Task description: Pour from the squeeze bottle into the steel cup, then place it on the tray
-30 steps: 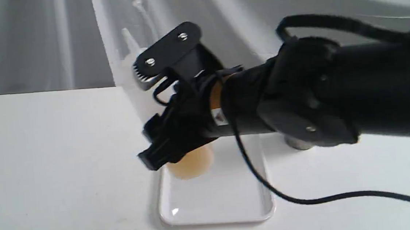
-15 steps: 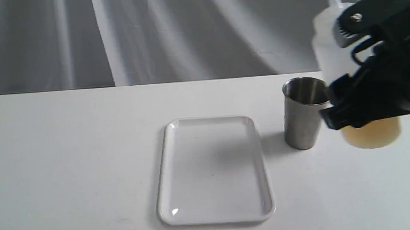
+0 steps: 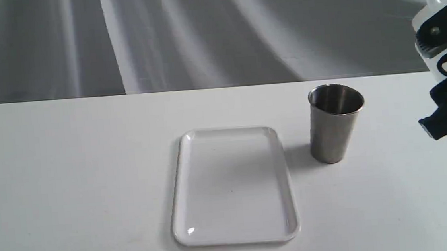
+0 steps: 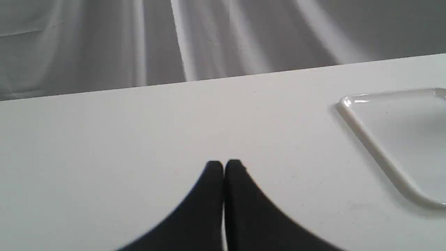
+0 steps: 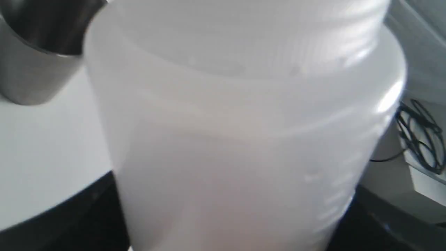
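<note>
Grey curtain [image 3: 200, 31] hangs in soft folds behind a plain white table [image 3: 71, 173]. Out in the middle of the tabletop lies the tray [image 3: 232, 188], white and glossy, with nothing on it; the left wrist view catches one rounded corner of it [image 4: 383, 153]. Just beside the tray, on the right arm's side, stands the steel cup [image 3: 333, 128], upright, its open mouth dark inside and a faint shadow falling toward the tray. Cup and tray sit close but do not touch.

Well to the right of the cup, at the very edge of what I can see, the right gripper [image 3: 431, 81] has the squeeze bottle [image 3: 424, 16] clamped between its two black fingers, one high on the body and one lower down. The bottle is roughly upright with its pointed nozzle up, and a sliver of amber liquid shows at its base. That base is clear of the table. From the right wrist, the whitish bottle [image 5: 244, 139] fills nearly the whole view, with the cup [image 5: 31, 69] off to one side and clearly apart from it.

The left gripper [image 4: 223, 167] hovers well above bare table, away from the tray, its fingers pressed together with nothing between them.
</note>
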Controlling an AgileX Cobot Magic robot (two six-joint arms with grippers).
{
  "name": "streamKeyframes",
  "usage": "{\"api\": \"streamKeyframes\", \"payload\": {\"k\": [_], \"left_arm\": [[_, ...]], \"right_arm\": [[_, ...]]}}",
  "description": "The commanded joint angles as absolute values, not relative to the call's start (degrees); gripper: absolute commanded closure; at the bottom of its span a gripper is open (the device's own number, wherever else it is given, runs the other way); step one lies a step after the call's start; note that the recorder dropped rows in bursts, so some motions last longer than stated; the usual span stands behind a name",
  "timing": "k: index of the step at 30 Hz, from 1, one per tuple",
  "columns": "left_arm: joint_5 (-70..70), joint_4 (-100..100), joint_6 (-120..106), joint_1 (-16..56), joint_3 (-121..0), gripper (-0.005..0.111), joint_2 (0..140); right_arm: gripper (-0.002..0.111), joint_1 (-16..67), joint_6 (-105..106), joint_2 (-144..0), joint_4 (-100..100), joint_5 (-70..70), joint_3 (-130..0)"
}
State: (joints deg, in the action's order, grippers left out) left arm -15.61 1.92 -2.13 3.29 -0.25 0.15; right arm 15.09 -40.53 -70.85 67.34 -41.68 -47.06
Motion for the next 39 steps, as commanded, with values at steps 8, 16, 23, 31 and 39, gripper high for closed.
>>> {"api": "streamKeyframes", "payload": {"k": [8, 16, 23, 31, 39], "left_arm": [[-15.2, 1.9, -2.0, 3.6, 0.0, 0.107, 0.0], [-15.2, 1.9, -2.0, 3.6, 0.0, 0.107, 0.0], [-15.2, 1.9, -1.8, 3.6, 0.0, 0.107, 0.0], [-15.2, 1.9, -1.8, 3.6, 0.0, 0.107, 0.0], [-15.2, 1.9, -2.0, 3.6, 0.0, 0.107, 0.0]], "right_arm": [[0.085, 12.5, -42.5, -80.8, 77.1, -47.7, -55.4], [0.085, 11.8, -42.4, -90.1, 83.1, -53.2, -61.5], [0.085, 10.3, -42.3, -95.1, 85.4, -54.9, -62.8], [0.085, 9.3, -42.0, -98.9, 90.9, -55.8, -62.8], [0.085, 10.5, -42.0, -102.4, 98.1, -55.8, -62.8]]}}
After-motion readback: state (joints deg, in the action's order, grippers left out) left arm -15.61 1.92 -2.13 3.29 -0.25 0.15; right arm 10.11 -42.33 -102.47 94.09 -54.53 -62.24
